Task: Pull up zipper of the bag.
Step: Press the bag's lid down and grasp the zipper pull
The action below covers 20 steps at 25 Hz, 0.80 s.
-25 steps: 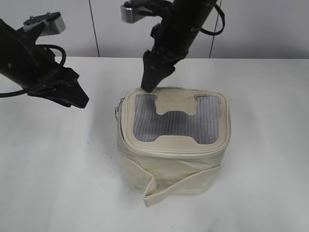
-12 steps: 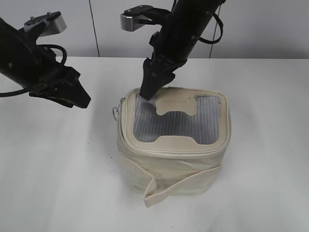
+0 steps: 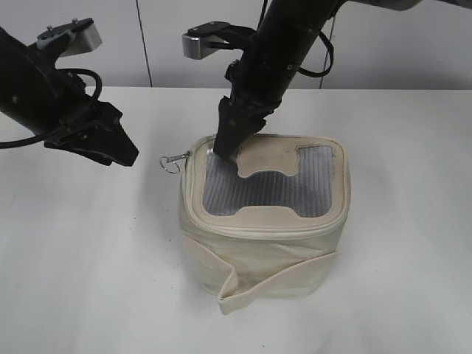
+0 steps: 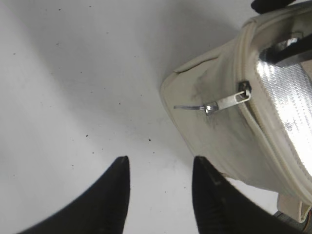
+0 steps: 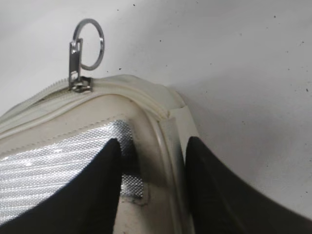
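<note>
**Op:** Zipper (image 5: 58, 87) runs round the lid rim of the bag (image 3: 265, 221). Bag sits mid surface (image 3: 88, 280), strap (image 3: 243, 284) loose at the front. Ring pull (image 5: 87, 46) sticks out at the far-left lid corner, slider right under it.

**Eng:** Jaws?

**Op:** Right gripper (image 5: 148, 161) is down on that lid corner, jaws parted and straddling the rim seam, one finger on the mesh panel (image 3: 221, 188), the other outside the edge. Touching or nearly touching fabric, can't tell from wrist cam if it's pinching it. Not on the pull. Left gripper (image 4: 158, 168) hangs over bare surface beside the bag, jaws apart, nothing in them.

**Eng:** Risks?

**Op:** Main one: left goes for the pull (image 4: 229, 102) and misses. It's thin, sticks out sideways, ring on the end is free to swing, so jaws could close on air or on the ring only, which I'd guess would slip or twist.

**Eng:** And the bag?

**Op:** Soft, prob light. If right's hold is weak, pulling the slider drags or tips the whole bag instead of running the zip. Also right sits v close to the slider, so it could block its path or bunch the fabric and jam the teeth. IMO the corner bend is where it'd stick.
</note>
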Motion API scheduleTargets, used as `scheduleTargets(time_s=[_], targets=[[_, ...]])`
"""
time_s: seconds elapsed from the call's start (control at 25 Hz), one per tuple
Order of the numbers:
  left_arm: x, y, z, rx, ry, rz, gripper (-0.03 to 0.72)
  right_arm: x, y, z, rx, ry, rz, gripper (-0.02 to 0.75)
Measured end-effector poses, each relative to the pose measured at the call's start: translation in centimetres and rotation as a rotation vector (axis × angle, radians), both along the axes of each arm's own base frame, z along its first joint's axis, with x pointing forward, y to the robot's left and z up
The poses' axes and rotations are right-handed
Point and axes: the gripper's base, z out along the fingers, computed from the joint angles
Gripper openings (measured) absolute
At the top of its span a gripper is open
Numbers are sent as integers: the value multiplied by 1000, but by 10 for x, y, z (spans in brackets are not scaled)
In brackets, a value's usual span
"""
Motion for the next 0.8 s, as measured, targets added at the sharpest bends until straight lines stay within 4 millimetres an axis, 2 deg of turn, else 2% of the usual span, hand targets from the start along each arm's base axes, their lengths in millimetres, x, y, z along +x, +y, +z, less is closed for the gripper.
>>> scheduleTargets(time_s=[0.24, 0.64, 0.8], targets=[[0, 0, 0, -2, -1, 0, 329, 0, 0, 0, -1, 6, 3, 88], [0, -4, 2, -38, -18, -41, 333, 1, 1, 5, 1, -10, 0, 74], [-4, -8, 5, -79, -27, -117, 371, 1, 1, 5, -1, -11, -2, 74]])
